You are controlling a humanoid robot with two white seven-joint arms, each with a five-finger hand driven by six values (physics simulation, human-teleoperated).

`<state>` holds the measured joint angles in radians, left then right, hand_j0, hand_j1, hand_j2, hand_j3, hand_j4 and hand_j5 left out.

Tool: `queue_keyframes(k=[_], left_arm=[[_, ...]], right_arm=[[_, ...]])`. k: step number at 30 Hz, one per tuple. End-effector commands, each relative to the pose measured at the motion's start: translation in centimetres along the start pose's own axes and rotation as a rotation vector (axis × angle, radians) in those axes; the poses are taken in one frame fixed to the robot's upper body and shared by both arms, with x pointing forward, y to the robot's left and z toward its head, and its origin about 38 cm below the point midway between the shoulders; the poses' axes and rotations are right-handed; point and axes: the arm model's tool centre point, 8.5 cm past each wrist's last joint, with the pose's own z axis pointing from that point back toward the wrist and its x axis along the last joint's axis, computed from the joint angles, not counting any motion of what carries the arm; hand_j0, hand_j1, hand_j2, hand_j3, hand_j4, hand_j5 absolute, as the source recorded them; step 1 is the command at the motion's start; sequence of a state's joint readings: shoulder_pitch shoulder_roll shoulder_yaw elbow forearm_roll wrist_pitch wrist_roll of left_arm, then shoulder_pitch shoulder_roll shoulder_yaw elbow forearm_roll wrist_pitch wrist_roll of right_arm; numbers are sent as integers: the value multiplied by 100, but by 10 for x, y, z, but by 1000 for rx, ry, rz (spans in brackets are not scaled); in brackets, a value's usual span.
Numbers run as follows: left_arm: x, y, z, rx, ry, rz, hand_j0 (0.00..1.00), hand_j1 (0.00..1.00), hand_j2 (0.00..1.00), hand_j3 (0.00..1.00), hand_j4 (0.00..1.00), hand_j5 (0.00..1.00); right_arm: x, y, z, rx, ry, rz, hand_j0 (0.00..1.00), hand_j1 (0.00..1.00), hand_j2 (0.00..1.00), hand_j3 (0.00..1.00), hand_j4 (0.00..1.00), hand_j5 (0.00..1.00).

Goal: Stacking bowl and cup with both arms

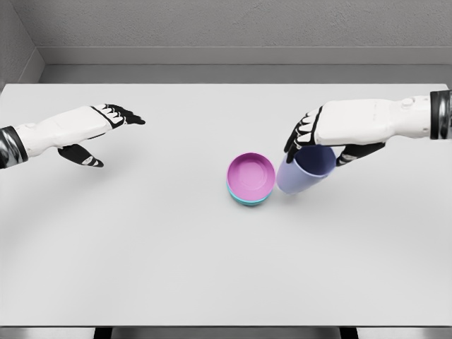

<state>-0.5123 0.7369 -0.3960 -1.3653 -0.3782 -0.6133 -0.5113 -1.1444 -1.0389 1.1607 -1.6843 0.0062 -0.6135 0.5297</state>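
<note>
Head view shows the lavender cup (305, 169) tilted in the grip of the right hand (332, 138), its open mouth turned up and away toward the hand and its closed base pointing down and to the picture's left, so that its long axis slants from the hand toward the bowl. That base sits just beside, perhaps touching, the right rim of the pink bowl (251, 176), which rests on the white table (141, 240) a little right of centre, with a teal bowl (248, 200) showing as a thin crescent under its near edge; the two look nested already. The relation the next move turns on is this: the bowl lies to the left of and below the cup, very near, and the cup would have to be brought over the bowl's open hollow and righted before it can go in. The right hand's dark fingers (298, 138) curl over the cup's rim from above with the thumb on the other side, holding it. The left hand (95, 131) hovers well apart at the far left, fingers spread and empty, much farther from the bowl than the right.
</note>
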Motion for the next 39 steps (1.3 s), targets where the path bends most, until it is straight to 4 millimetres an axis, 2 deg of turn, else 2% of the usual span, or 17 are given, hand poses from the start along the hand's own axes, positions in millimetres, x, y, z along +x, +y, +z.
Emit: queue_keyframes(k=[1, 19, 28, 39], left_arm=[[0, 1, 1, 6, 1, 6, 100, 100, 100, 100, 100, 100], [1, 1, -1, 10, -4, 7, 100, 100, 100, 100, 100, 100], [1, 1, -1, 9, -3, 6, 100, 100, 100, 100, 100, 100], [1, 1, -1, 10, -4, 7, 100, 100, 100, 100, 100, 100]], right_arm=[[0, -1, 0, -5, -2, -4, 67, 67, 67, 67, 67, 67], [6, -18, 0, -25, -12, 38, 67, 67, 67, 67, 67, 67], [12, -32, -16, -47, -57, 65, 67, 67, 67, 67, 67, 67], [19, -36, -37, -50, -113, 72, 67, 67, 67, 67, 67, 67]])
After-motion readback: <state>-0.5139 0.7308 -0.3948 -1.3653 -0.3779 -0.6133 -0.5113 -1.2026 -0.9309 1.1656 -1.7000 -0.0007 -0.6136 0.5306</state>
